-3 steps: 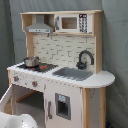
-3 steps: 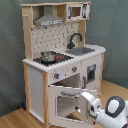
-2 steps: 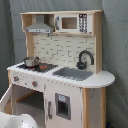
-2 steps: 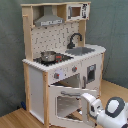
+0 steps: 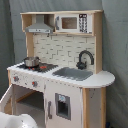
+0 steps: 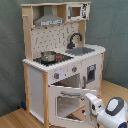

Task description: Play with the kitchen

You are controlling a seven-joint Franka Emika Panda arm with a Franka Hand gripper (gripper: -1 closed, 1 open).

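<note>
The kitchen [image 5: 60,55] [image 6: 60,55] is a tall toy of pale wood and white panels, seen in both exterior views. It has a grey hood [image 5: 40,25], a black faucet [image 5: 85,58], a sink [image 5: 74,74] and a stovetop [image 6: 50,59] with a metal pot [image 5: 31,61] on it. In the second exterior view its windowed oven door [image 6: 67,104] hangs partly open. My gripper [image 6: 90,101] is right at that door's upper right edge. The white arm [image 6: 112,111] comes in from the second exterior view's lower right.
A grey curtain [image 5: 117,45] hangs behind the kitchen. The floor [image 6: 15,119] is pale wood. A white cupboard door [image 5: 62,106] with a dark panel sits under the sink. Part of the white arm [image 5: 12,121] fills the first exterior view's lower left corner.
</note>
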